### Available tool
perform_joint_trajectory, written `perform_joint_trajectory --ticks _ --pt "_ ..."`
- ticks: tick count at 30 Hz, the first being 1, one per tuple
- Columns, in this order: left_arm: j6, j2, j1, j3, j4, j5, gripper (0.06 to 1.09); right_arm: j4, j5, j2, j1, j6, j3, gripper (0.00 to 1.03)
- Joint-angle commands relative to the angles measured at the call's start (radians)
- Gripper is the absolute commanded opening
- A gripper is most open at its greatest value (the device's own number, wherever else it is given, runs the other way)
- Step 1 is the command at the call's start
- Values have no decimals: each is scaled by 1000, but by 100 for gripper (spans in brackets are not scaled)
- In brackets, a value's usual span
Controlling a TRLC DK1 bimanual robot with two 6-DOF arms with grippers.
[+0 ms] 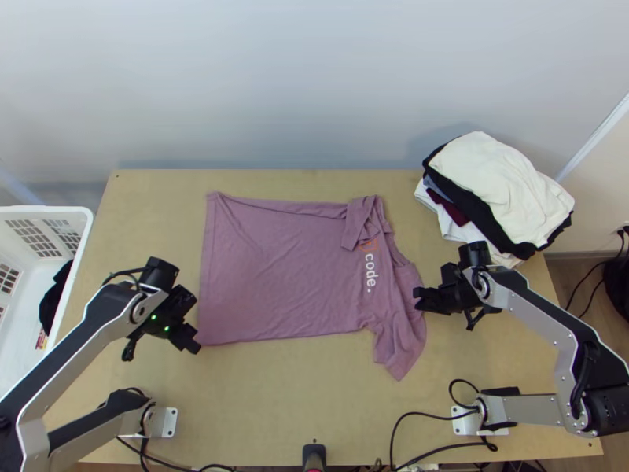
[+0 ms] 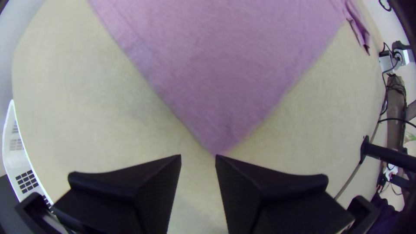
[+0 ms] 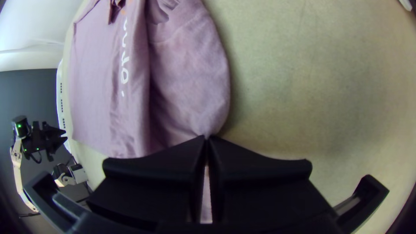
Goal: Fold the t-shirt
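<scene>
A stack of clothes (image 1: pixel 499 189), cream on top, sits at upper right; a white basket (image 1: pixel 49 210) holding black cloth (image 1: pixel 53 299) stands at the left edge.

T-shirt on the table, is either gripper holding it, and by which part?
The right gripper pinches the t-shirt at its shoulder-end edge; the left gripper holds nothing.

The soft pink-purple cloth t-shirt (image 1: pixel 275 267) lies mostly flat on the table. One sleeve is folded in, and the neck end is bunched up.
</scene>
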Motion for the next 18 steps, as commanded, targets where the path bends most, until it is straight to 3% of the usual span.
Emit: perform_joint_trajectory --ticks 1,18 --pt "-14 39 -4 -30 39 4 50 4 26 49 -2 -8 -57 3" --pt "-46 160 -26 -27 27 39 51 9 27 50 3 -11 -57 3"
